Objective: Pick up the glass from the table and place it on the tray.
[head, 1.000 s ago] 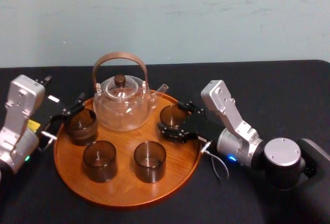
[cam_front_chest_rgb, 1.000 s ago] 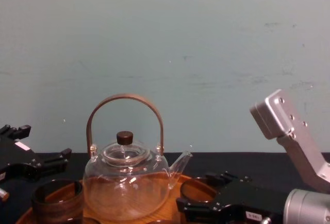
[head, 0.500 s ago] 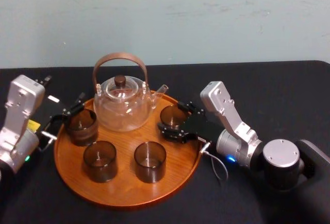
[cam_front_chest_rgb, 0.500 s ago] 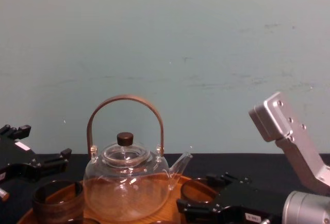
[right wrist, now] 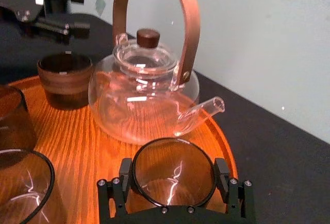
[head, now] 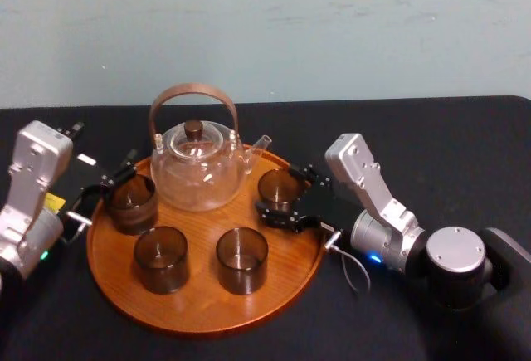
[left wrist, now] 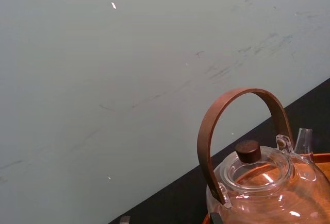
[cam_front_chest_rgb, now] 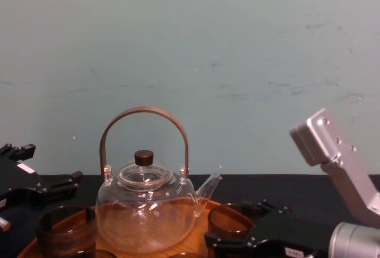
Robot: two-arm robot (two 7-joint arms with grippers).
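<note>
Black surface holds the tray (head: 199, 307), and the glass (head: 276, 185) stands on it beside the teapot (head: 197, 170). The right end effector (head: 288, 195) has its fingers spread around the glass. The left end effector (head: 108, 187) sits by the tray's left rim, fingers apart.

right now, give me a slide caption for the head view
Right gripper open around a glass on the tray; left gripper beside a second glass.
</note>
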